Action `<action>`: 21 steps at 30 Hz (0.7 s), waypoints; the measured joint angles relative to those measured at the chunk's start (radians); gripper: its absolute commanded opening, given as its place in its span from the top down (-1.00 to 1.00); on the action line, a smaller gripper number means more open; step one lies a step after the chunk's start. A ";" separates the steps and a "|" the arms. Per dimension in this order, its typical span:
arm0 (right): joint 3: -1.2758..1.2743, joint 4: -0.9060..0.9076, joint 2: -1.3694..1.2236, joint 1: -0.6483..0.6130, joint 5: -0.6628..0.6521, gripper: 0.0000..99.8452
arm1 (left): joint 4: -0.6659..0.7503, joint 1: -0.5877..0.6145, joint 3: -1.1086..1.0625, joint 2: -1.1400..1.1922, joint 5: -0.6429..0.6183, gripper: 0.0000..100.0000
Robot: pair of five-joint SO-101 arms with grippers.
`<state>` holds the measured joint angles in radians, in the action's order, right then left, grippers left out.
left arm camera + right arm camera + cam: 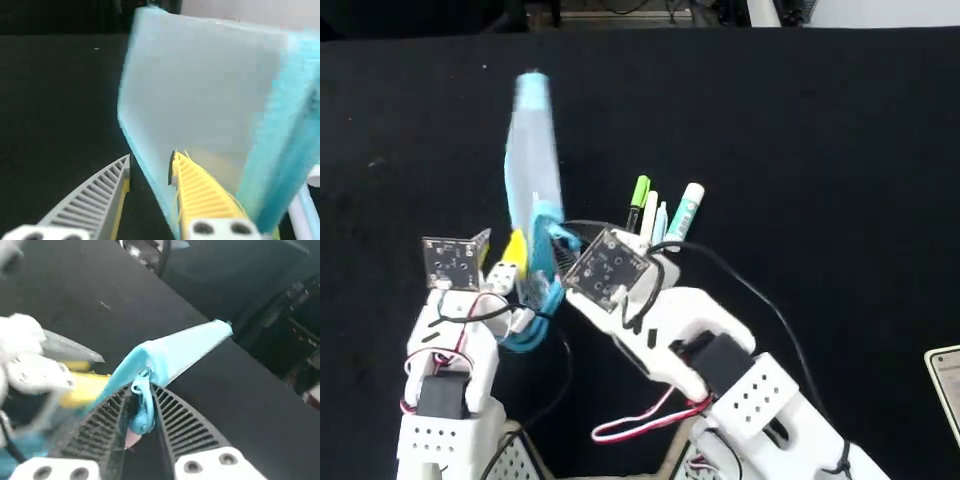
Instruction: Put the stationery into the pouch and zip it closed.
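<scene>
The pouch [530, 150] stands on edge between your two arms, lifted at its near end. Your right pincer [144, 390] is clamped on the zip pull [142, 412] (the teal tab sits squeezed inside it). Your left pincer [150, 160] stands apart, straddling the pouch's lower edge, with its yellow finger [200, 200] against the face. The pens [662, 212] lie on the tabletop [820, 120], just beside the right arm.
</scene>
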<state>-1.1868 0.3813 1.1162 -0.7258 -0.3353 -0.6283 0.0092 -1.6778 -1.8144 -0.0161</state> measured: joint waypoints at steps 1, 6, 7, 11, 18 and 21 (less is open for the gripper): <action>-0.003 -0.008 0.000 -0.014 0.000 0.98 | -0.003 -0.015 0.000 0.000 0.000 0.71; -0.017 -0.017 0.000 -0.083 0.000 0.98 | -0.005 -0.031 0.000 0.000 0.000 0.72; -0.028 -0.018 0.002 -0.089 0.000 0.98 | -0.006 -0.032 0.000 0.000 0.000 0.72; -0.077 -0.025 0.006 -0.091 0.000 0.98 | -0.006 -0.012 0.000 0.000 0.000 0.72; -0.126 -0.028 0.009 -0.091 0.000 0.98 | -0.008 0.120 0.000 0.000 0.000 0.72; -0.126 -0.028 0.009 -0.091 0.000 0.98 | -0.066 0.169 0.015 -0.002 0.000 0.72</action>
<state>-1.3126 0.3537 1.1254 -0.8163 -0.3353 -0.6943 0.1780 -1.6625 -1.8159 -0.0161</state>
